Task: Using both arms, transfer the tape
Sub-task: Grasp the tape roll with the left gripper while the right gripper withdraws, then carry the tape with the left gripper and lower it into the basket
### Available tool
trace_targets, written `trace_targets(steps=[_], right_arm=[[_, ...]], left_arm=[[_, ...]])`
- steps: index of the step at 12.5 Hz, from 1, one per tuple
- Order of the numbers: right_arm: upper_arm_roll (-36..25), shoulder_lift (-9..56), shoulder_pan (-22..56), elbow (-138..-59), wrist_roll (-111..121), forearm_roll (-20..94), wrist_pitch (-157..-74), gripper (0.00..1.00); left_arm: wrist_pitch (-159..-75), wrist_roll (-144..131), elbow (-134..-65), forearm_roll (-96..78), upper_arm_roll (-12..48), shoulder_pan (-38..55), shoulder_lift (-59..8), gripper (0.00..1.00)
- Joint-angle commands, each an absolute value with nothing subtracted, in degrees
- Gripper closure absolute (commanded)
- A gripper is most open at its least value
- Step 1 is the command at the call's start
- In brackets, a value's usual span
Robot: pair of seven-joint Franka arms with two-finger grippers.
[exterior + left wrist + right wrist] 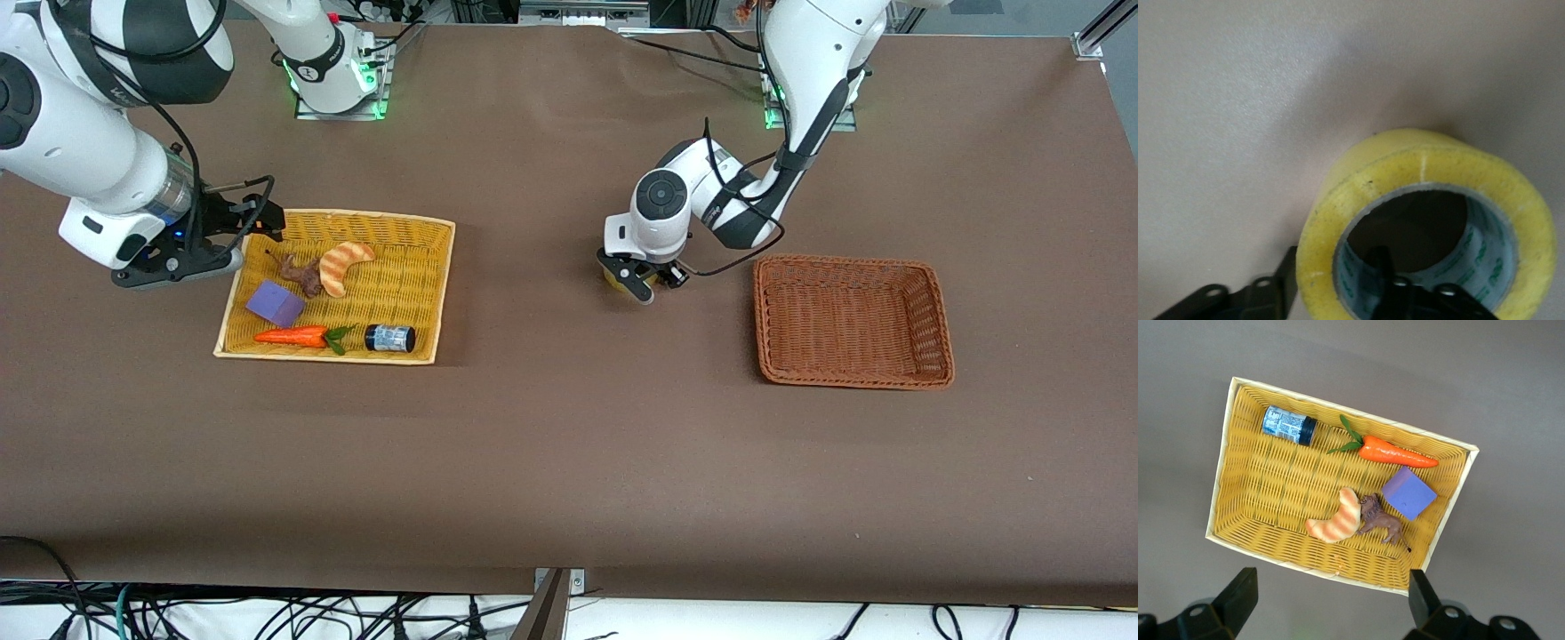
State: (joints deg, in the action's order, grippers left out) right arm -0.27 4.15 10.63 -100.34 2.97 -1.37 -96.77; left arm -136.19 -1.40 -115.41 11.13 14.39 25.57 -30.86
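The tape [1425, 167] is a yellowish roll with a grey core, lying flat. My left gripper [1333, 267] is closing on its wall, with one finger inside the core and one outside. In the front view the left gripper [636, 284] is low at the table between the two baskets, and only a bit of the tape [613, 278] shows under it. My right gripper [271, 213] is open and empty over the yellow basket's corner at the right arm's end. It also shows in the right wrist view [1331, 587].
The yellow basket [418, 293] holds a croissant [342, 265], a brown toy animal [300, 274], a purple block [275, 303], a carrot [293, 336] and a small dark jar [390, 338]. An empty brown basket [852, 322] stands toward the left arm's end.
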Motion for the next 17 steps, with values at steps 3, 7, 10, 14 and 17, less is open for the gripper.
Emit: trace_targets(steps=[3, 7, 10, 14, 17], right_arm=[[-0.3, 3.0, 10.6, -101.3, 3.8, -0.9, -96.5, 0.0], [-0.3, 2.9, 10.6, -101.3, 3.8, -1.1, -96.8, 0.0], [-0.3, 2.9, 10.6, -101.3, 4.4, -1.0, -96.7, 0.0], [-0.3, 3.0, 10.6, -101.3, 6.1, -1.1, -96.5, 0.0], [-0.3, 3.0, 10.6, -101.3, 9.1, -1.1, -96.6, 0.0]], left_arm=[[-133.4, -0.3, -114.4, 12.6, 13.9, 25.9, -28.8, 1.0], [-109.3, 3.8, -102.5, 12.4, 13.8, 24.7, -24.1, 1.0], [-82.1, 13.9, -88.2, 14.0, 12.0, 20.7, -24.9, 1.0], [-83.0, 21.9, -88.0, 20.3, 11.7, 10.3, -26.4, 1.0], [-92.5, 29.1, -90.6, 20.9, 11.5, 4.5, -29.8, 1.0]])
